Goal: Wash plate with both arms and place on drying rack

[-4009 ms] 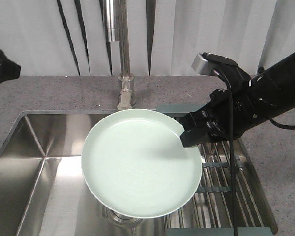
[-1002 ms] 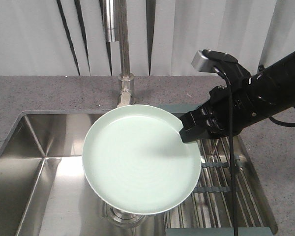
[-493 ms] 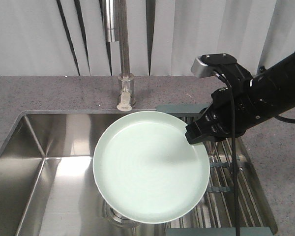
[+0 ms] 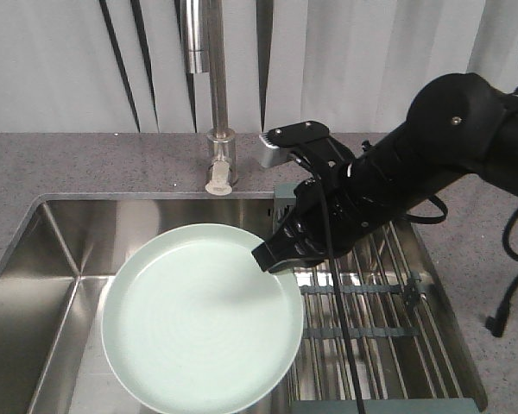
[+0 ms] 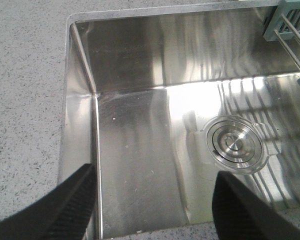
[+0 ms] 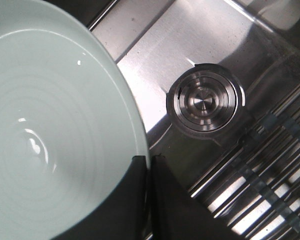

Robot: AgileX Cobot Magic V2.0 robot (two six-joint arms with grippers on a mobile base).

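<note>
Right arm [image 4: 449, 147]: matte black, thick rounded links.
Wrist box [image 4: 281, 148]: grey-silver with a black top and a ribbed edge.
Cables [image 4: 345, 345]: thin and black, one hanging from the wrist, more looping at the arm's outer side.
Left jaws: black, with finely ribbed faces.
Right jaws: dark, smooth and flat-sided.

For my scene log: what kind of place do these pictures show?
Probably a kitchen: a stainless steel sink with a round drain, a tall metal faucet, and a drying rack.
</note>
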